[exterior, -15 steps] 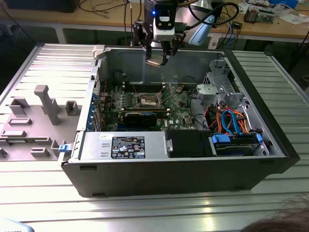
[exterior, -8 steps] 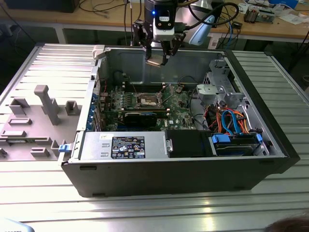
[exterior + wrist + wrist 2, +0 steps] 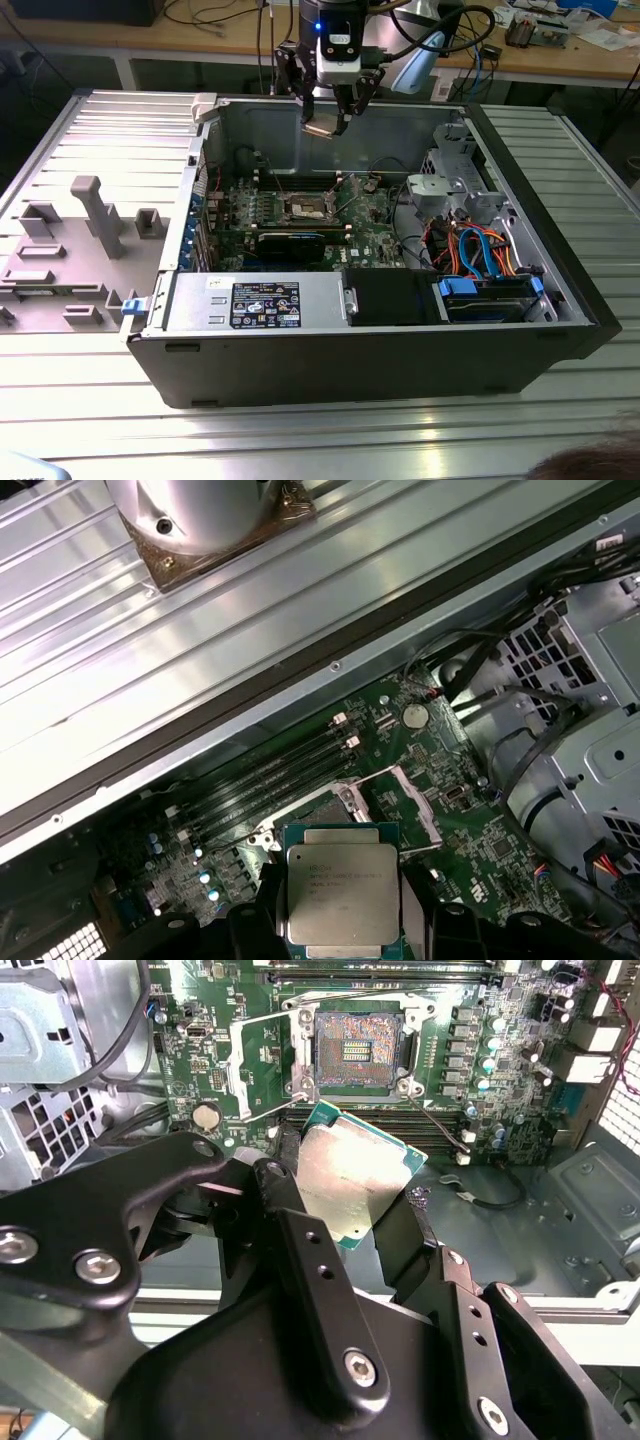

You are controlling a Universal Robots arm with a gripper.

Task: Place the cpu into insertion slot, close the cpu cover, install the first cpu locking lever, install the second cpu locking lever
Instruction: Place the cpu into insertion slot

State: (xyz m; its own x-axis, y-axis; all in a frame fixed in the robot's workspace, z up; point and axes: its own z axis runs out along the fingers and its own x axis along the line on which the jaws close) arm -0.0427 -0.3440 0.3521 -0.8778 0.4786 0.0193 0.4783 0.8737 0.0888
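Clamping one cpu (image 3: 342, 892), the tool (image 3: 340, 1205) hangs clear of one uncovered insertion slot (image 3: 357, 1052).

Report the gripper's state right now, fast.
The gripper is part open, holding the cpu clear of the socket.

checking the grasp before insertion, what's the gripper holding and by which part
The gripper holds the cpu, pinched by two opposite side edges between its fingers, as both wrist views show.
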